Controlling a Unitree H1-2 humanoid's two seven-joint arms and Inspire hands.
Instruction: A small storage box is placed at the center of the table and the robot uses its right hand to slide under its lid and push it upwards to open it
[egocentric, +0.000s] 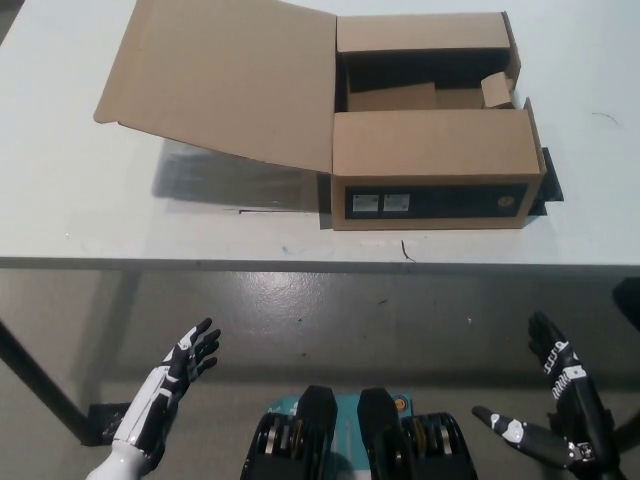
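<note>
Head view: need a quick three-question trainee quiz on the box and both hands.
1. True or false: the lid of the storage box is folded open toward the robot's left.
2. Which hand touches the box? A) right hand B) left hand C) neither
3. Fill in: both hands hang below the edge of the ___.

Key: 1 true; 2 C; 3 table.

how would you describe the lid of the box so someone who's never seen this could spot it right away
On the white table stands a cardboard storage box. Its lid is the big plain brown flap swung out to the box's left, hanging above the tabletop and casting a shadow. Unlike the box's front, it has no black band or labels.
</note>
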